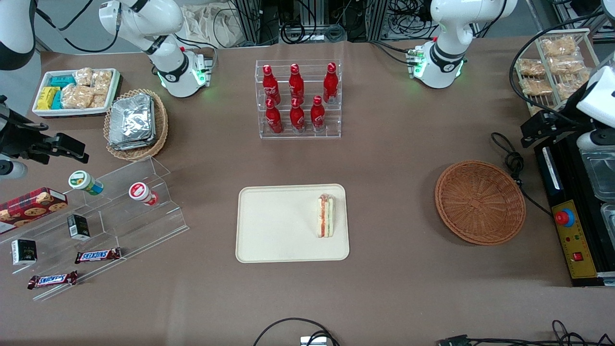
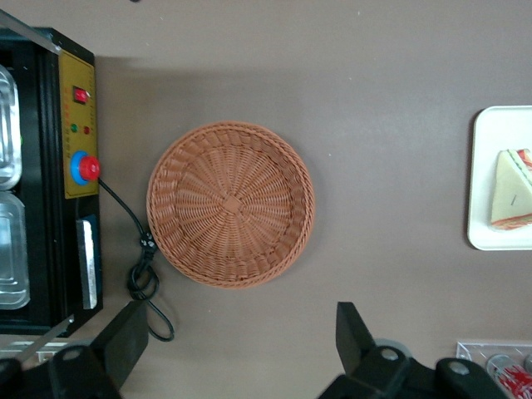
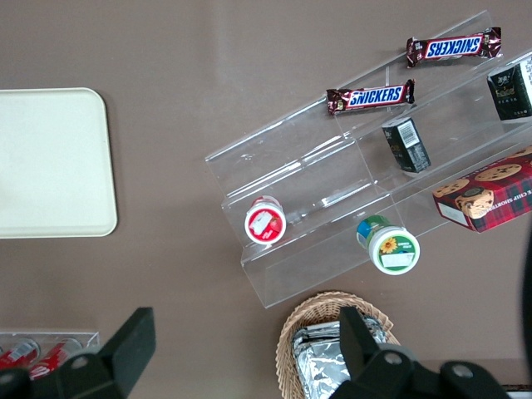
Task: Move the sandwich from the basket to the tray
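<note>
The sandwich (image 1: 325,216) lies on the cream tray (image 1: 278,230), near the tray's edge that faces the basket. It also shows in the left wrist view (image 2: 511,189) on the tray (image 2: 490,141). The round reddish-brown basket (image 1: 479,202) is empty and stands toward the working arm's end of the table; it also shows in the left wrist view (image 2: 230,204). My left gripper (image 1: 542,126) is raised above the table at that end, beside the basket and apart from it. In the left wrist view the gripper (image 2: 239,317) is open wide and holds nothing.
A black control box (image 1: 571,240) with a red button and a coiled cable (image 1: 512,158) lie beside the basket. A rack of red bottles (image 1: 298,98) stands farther back. A clear stepped shelf (image 1: 96,216) with snacks stands toward the parked arm's end.
</note>
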{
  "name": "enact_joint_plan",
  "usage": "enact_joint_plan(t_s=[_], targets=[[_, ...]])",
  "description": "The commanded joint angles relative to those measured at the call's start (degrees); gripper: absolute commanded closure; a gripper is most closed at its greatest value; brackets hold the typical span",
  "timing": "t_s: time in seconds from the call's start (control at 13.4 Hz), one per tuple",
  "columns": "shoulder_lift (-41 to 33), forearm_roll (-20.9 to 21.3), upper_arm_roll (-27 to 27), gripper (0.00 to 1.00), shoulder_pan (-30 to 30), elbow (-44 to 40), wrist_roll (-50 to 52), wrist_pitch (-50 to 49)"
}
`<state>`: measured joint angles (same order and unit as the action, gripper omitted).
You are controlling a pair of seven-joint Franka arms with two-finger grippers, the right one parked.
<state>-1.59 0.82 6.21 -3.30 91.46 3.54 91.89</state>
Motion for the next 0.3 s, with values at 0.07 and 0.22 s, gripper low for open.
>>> enact_joint_plan(t_s=[0.07, 0.22], targets=[[0.1, -1.1, -0.4, 0.0, 0.2, -0.4, -0.5, -1.4], [0.4, -1.1, -0.4, 0.0, 0.2, -0.4, -0.5, -1.4]])
